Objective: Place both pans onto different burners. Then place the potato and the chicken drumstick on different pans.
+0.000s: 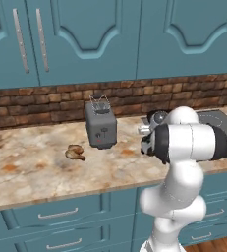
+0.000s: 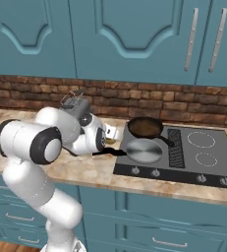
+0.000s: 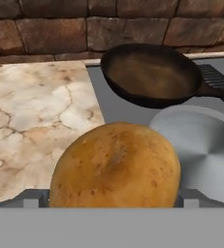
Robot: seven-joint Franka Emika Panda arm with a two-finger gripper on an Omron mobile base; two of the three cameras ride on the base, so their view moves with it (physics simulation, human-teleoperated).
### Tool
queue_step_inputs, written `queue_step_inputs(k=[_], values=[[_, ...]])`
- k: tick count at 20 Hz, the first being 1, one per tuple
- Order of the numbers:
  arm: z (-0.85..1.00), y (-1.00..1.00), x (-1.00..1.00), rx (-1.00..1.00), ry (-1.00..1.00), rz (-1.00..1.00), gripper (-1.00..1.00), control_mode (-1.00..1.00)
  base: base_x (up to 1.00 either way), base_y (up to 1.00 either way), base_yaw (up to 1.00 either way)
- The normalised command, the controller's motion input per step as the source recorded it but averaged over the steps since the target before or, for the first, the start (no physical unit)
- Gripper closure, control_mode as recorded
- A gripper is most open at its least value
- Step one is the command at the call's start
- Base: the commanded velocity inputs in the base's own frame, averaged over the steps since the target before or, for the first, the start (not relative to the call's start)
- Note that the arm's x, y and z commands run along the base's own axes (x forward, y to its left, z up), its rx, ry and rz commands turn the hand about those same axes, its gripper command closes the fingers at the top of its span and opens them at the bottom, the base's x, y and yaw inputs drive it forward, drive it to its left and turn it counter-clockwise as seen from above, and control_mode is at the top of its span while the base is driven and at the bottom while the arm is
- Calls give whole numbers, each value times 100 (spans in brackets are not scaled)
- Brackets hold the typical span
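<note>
Potato point(image 3: 116, 164) sits between the jaws, which look spread wide around it; grip looks like it holds, though pad contact is hidden. Gripper point(image 2: 110, 133) hangs at the cooktop's point(image 2: 218, 170) left edge. Both pans are on the left burners: silver pan point(image 2: 143, 150) at front, brown pan point(image 2: 145, 127) behind. Drumstick point(image 1: 75, 153) lies on the worktop point(image 1: 31, 167) left of the toaster point(image 1: 100, 123). Risk: round potato slipping from a wide grip, or rolling out of the shallow silver pan if released from height.
</note>
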Motion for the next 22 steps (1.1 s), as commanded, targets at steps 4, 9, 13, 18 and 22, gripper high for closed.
queue_step_inputs(k=[4,9,13,18,22], values=[[12,-27,36,0,0,0,100,-100,0,0,0],[5,-19,39,0,0,0,100,-100,0,0,0],[5,-20,42,0,0,0,100,-100,0,0,0],[0,-26,44,0,0,0,100,-100,0,0,0],[0,-38,32,0,0,-3,100,-100,0,0,0]])
